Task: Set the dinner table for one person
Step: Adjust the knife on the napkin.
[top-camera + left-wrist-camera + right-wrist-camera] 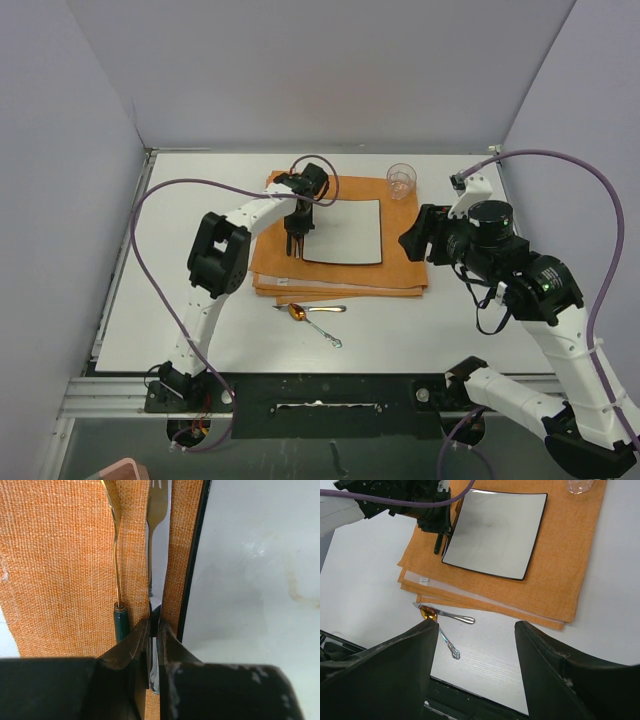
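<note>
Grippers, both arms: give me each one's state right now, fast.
Left gripper: closed on the silver metal fork.
Right gripper: open, fingers empty.

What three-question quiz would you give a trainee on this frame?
1. True or false: the right gripper holds the glass.
2. What is the left gripper shut on? A) silver fork B) mug C) glass
3. Fill in: the square plate lies on the orange ___.
Key: 1 false, its open jaws are empty; 2 A; 3 cloth.
</note>
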